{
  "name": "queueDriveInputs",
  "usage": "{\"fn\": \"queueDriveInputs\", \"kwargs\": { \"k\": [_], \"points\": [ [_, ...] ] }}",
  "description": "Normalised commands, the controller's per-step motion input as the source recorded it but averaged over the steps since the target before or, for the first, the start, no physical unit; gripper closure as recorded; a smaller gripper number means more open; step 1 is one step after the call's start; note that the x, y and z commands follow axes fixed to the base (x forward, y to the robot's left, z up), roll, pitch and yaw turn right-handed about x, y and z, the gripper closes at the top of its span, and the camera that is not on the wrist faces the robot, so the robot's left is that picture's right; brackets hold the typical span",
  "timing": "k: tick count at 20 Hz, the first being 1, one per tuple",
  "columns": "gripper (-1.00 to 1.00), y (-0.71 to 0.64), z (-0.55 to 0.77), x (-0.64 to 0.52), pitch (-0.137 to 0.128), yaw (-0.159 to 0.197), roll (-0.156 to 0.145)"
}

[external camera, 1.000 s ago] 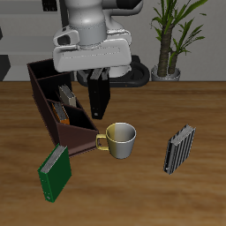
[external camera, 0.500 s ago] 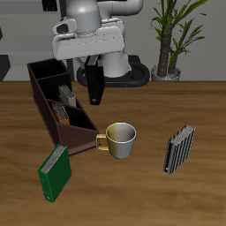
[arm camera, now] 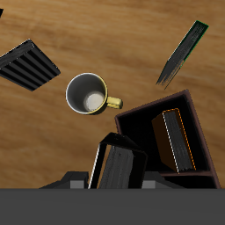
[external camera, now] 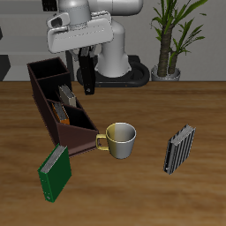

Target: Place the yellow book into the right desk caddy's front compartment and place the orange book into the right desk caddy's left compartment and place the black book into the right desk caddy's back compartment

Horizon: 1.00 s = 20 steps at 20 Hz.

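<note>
Gripper [external camera: 87,69] held the black book [external camera: 89,78] clamped upright above the right desk caddy [external camera: 55,110]; I judged best to align over its back compartment, toward 11 o'clock, before lowering.

The white arm bends forward high above the desk [external camera: 177,106], its wrist pointing straight down. The pincer [external camera: 87,78] hangs under the wrist, closed tight on the black book [external camera: 88,75] (held upright between the two fingers), well clear of the desk.
</note>
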Motion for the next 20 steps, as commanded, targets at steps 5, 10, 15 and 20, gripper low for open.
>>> {"fn": "queueDriveInputs", "kwargs": {
  "k": [5, 10, 15, 20],
  "points": [
    [1.0, -0.21, -0.14, -0.41, 0.003, 0.134, 0.015],
    [1.0, -0.21, -0.04, -0.33, 0.004, 0.13, 0.01],
    [1.0, -0.16, 0.05, -0.32, -0.009, 0.1, 0.012],
    [1.0, -0.21, 0.08, -0.34, -0.036, 0.183, 0.025]
  ]
}}
